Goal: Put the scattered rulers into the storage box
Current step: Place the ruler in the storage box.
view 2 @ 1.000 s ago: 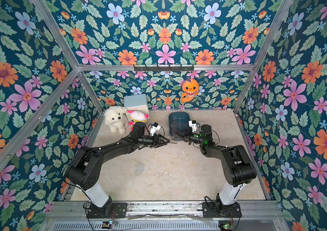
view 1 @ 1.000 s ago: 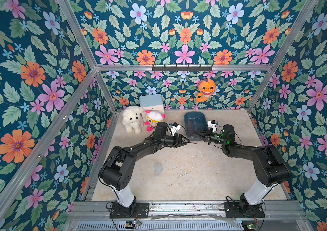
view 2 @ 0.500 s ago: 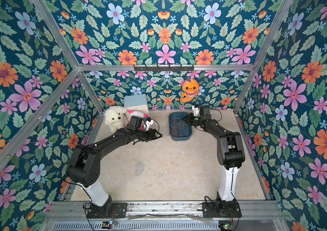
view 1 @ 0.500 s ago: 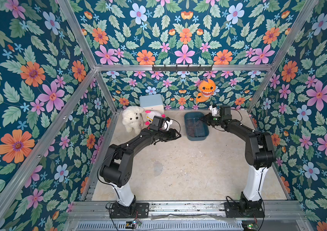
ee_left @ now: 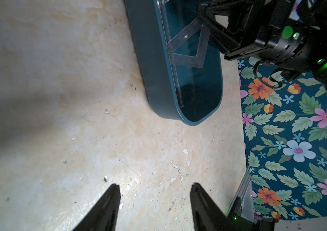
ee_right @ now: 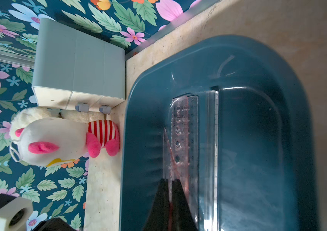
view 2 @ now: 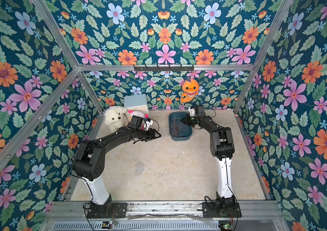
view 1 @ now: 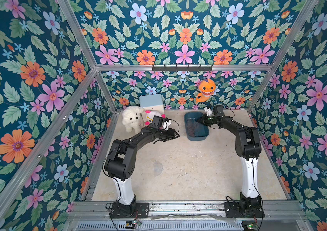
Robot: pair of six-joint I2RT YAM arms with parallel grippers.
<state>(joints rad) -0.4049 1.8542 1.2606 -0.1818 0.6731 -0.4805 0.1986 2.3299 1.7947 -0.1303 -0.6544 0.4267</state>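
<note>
Teal-blue shallow plastic storage box (view 1: 196,138) sits at the far middle of the beige table (view 1: 178,170). Inside it, a pinkish transparent stencil ruler (ee_right: 180,136) and a clear straight ruler (ee_right: 212,140) lie side by side. Right gripper (ee_left: 199,25): jaws closed on one corner of a transparent triangular set square (ee_left: 186,61), held tilted over the box interior. Left gripper (ee_left: 154,192): jaws parted, empty, over bare table beside the box.
</note>
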